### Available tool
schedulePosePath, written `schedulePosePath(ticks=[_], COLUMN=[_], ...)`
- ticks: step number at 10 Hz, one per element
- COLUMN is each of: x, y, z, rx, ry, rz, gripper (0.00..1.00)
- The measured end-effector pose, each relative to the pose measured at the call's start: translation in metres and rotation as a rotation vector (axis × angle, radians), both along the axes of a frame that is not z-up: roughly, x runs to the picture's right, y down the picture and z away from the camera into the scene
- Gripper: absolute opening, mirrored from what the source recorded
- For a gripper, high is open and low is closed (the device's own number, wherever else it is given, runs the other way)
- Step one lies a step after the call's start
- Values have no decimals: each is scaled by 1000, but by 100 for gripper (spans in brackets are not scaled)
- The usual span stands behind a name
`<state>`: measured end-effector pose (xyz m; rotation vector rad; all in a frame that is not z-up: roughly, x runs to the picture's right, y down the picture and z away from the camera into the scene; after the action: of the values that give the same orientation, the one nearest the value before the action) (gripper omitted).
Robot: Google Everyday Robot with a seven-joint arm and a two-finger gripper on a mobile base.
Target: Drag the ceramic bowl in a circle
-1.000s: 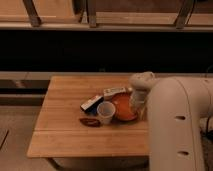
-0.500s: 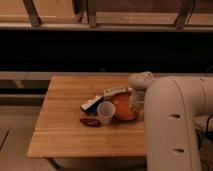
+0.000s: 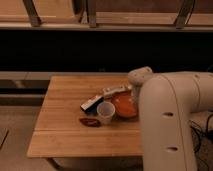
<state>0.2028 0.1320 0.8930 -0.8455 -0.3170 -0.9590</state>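
Note:
The ceramic bowl [image 3: 124,105] is a glossy orange-red shallow bowl on the right part of the wooden table [image 3: 65,130]. My big white arm covers its right side. The gripper [image 3: 134,98] reaches down at the bowl's right rim, under the rounded white wrist; its fingertips are hidden behind the arm. A translucent white plastic cup [image 3: 105,112] stands touching the bowl's left edge. A small flat dark-red object [image 3: 88,121] lies just left of the cup.
A flat dark packet with white ends [image 3: 92,103] lies left of the bowl, and a pale packet [image 3: 114,90] lies behind it. A dark wall and a railing stand behind the table. My arm fills the lower right.
The arm has shifted slightly left and farther from the camera. The bowl and clutter look almost unmoved.

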Motion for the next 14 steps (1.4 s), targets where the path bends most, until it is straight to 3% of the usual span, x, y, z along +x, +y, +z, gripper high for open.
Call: schedulePosePath(ticks=[3,6,8,10,13,14], x=[-27,-48,-37,-5,42,47], y=[-4,8,25,34,11,1], z=[13,9,-5,-22,-35,-33], rx=[-15,-50,-84,-97,-52,-34], ry=[-43,-73,-32,55,165,175], rz=[-59,-66,-38,-10,9,9], gripper=[8,8,8,8,8,8])
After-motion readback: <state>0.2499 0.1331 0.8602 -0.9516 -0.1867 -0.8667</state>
